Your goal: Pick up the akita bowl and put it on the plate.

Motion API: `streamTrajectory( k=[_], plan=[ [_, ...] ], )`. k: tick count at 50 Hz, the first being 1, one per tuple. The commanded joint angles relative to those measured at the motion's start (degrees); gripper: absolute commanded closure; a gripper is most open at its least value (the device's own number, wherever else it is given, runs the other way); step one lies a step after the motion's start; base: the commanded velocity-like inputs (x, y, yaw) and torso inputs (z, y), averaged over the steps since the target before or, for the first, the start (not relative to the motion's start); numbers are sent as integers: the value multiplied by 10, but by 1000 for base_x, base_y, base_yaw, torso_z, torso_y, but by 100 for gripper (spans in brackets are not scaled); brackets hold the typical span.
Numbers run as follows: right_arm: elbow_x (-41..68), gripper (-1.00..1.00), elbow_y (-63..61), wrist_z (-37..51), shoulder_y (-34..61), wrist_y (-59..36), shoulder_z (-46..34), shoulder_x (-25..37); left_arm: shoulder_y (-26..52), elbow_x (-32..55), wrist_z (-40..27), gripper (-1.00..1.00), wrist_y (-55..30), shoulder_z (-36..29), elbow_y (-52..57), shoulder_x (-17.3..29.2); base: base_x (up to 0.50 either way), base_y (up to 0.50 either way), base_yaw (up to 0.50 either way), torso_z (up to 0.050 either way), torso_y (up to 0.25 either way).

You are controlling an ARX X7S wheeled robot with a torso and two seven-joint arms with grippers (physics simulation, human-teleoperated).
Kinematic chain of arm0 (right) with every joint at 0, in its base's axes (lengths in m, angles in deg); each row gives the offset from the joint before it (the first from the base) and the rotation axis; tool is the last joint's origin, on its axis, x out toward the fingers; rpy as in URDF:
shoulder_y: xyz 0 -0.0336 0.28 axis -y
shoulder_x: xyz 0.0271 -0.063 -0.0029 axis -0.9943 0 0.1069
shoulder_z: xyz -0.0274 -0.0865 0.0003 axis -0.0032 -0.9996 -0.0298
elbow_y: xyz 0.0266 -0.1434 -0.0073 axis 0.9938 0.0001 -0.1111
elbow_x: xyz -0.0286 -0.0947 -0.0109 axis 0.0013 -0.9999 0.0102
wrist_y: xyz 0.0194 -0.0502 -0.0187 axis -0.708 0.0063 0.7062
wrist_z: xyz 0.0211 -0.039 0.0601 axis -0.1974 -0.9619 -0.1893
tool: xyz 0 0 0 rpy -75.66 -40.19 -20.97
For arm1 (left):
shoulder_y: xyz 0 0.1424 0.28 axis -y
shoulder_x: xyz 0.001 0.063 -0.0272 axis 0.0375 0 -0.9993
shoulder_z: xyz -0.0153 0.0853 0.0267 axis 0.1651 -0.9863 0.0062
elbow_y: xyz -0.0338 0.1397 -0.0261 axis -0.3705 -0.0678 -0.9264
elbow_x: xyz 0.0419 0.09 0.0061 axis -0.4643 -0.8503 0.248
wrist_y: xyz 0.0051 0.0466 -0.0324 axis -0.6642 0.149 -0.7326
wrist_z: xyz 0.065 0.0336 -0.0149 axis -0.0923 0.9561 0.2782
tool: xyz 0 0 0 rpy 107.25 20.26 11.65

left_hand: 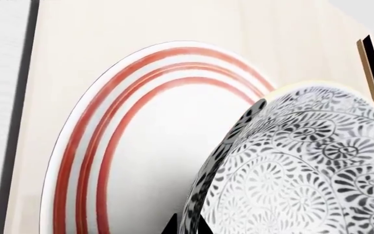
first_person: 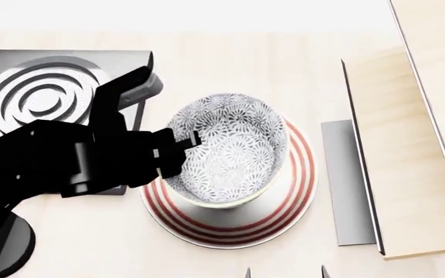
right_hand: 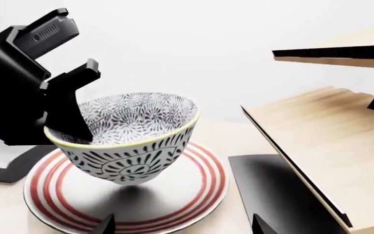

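Akita bowl above the red-ringed plate

The akita bowl, deep, white with dense grey-blue floral patterning inside and out, hangs tilted just above the plate, a flat round white plate with concentric red rim rings lying on the pale wooden surface.

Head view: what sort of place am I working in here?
Probably a simulated kitchen counter: a light wooden worktop with a square grey burner at its far left, a red-ringed plate and a patterned akita bowl gripped by the left hand above it.
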Motion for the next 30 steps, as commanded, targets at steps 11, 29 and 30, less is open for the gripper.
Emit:
streamTrajectory(
  k=[11,29,30],
  plan=[
    [-2,-100,-3,2,-2,2,-6,1,-9,39,-1,100,26,-8,-1,0,0,0,0,10,-7],
    [-3,-100,-9,3,-2,2,-9,5,-23,12,-5,100,22,11,1,0,0,0,0,9,-6],
    [-3,-100,-9,3,-2,2,-9,5,-24,12,-4,100,22,15,1,0,0,0,0,9,-8]
  ],
)
